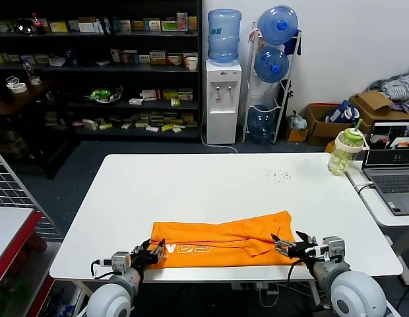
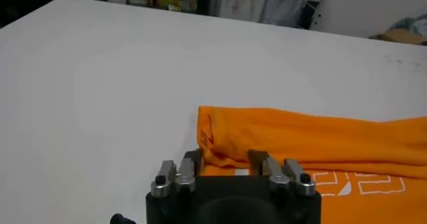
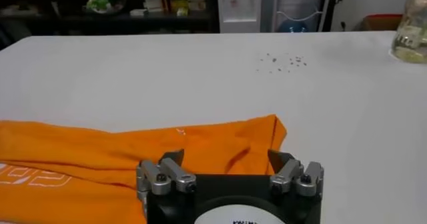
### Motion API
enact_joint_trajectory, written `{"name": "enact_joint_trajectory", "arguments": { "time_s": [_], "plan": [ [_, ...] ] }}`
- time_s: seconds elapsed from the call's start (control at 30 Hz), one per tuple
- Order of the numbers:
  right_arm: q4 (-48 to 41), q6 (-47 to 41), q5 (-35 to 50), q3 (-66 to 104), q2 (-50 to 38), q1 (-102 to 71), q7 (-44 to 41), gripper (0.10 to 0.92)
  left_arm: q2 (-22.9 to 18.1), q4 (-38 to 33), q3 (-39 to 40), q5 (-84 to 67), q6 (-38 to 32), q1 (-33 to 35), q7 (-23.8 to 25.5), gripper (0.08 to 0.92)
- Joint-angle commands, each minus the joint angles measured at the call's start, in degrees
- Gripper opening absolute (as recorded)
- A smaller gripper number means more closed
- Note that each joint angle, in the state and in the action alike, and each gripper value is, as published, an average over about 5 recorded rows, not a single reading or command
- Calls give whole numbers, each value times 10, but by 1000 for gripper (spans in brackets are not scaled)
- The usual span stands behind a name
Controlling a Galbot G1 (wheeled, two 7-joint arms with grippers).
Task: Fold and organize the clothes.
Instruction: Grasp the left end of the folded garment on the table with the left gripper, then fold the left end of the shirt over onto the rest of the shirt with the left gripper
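One orange T-shirt of soft, creased fabric lies folded into a long band on the white table, along its near edge, white lettering showing at its left end; two grippers flank it, the left gripper and the right gripper, both with fingers spread, grasping nothing.
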Motion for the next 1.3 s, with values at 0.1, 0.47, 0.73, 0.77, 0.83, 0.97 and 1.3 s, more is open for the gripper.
{"name": "enact_joint_trajectory", "arguments": {
  "time_s": [0.1, 0.47, 0.73, 0.77, 0.83, 0.97, 1.3],
  "plan": [
    [-2, 3, -3, -2, 4, 1, 1, 823, -8, 8, 0, 2, -10, 2, 0, 395],
    [-3, 7, -11, -3, 7, 4, 2, 823, 29, -25, -16, -7, -17, 2, -10, 127],
    [-3, 9, -18, -6, 15, 7, 3, 823, 142, -25, -113, -52, -17, 21, -3, 126],
    [-4, 9, -19, -7, 16, 8, 3, 823, 162, -18, -127, -61, -18, 25, 0, 126],
    [-5, 10, -22, -9, 19, 9, 3, 823, 202, 4, -154, -81, -24, 33, 8, 126],
    [-8, 11, -26, -13, 26, 12, 2, 823, 271, 77, -182, -115, -37, 37, 24, 126],
    [-8, 16, -34, -6, 33, 6, 0, 823, 357, 187, -160, -74, -54, 11, 48, 126]
  ]
}}
